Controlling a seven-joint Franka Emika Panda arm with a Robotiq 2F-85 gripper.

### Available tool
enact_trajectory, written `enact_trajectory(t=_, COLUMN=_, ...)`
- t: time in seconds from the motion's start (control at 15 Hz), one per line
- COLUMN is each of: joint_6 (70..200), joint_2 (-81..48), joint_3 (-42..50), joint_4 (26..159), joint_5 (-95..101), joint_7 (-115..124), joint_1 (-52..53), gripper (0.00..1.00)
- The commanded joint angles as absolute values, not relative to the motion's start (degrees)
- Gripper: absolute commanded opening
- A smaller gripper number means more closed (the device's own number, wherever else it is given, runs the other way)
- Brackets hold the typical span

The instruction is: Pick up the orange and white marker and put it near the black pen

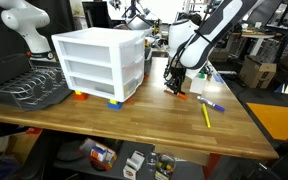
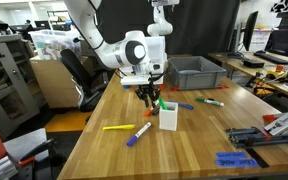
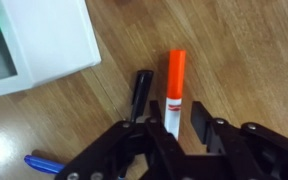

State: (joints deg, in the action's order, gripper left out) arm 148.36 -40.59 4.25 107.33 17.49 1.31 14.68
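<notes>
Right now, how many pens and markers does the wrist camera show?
4: the orange and white marker at the gripper, the black pen beside it, a blue pen at the picture's lower left, and a green one in the white holder. Others may lie outside this view.

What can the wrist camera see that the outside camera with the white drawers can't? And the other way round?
Only the wrist view: the black pen right beside the orange and white marker. Only an exterior view: the white drawers, a dish rack, a yellow marker and the whole arm. Both: the orange and white marker, the tool and the wooden table.
</notes>
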Motion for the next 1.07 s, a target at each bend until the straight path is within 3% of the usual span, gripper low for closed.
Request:
enact_trajectory(t=0.0, joint_6=145.8, joint_2=-36.0, joint_3=1.8, joint_4=109.6, joint_5=16.5, joint_7=-0.2, joint_1=12.9, gripper=0.69)
enact_trajectory(t=0.2, joint_6=146.3, joint_2=-30.1, joint_3=0.6, joint_4=113.4, joint_5=15.5, joint_7=0.7, joint_1=12.6, gripper=0.91)
enact_trajectory(t=0.33, joint_6=146.7, joint_2=-25.5, joint_3=1.3, joint_4=117.2, joint_5=17.0, joint_7=2.9, joint_1=13.8, gripper=1.0)
enact_trajectory(t=0.53, joint_6=139.9, joint_2=-17.7, joint_3=-0.9, joint_4=124.2, joint_5=14.8, joint_7=5.1, joint_1=13.8, gripper=1.0)
enact_trajectory(t=0.6, joint_6=142.8, joint_2=-22.2, joint_3=-0.6, joint_4=119.5, joint_5=16.7, joint_7=4.4, joint_1=13.2, gripper=1.0)
enact_trajectory(t=1.0, joint_6=140.4, joint_2=-18.0, joint_3=-1.8, joint_4=123.9, joint_5=16.1, joint_7=5.7, joint_1=13.0, gripper=1.0)
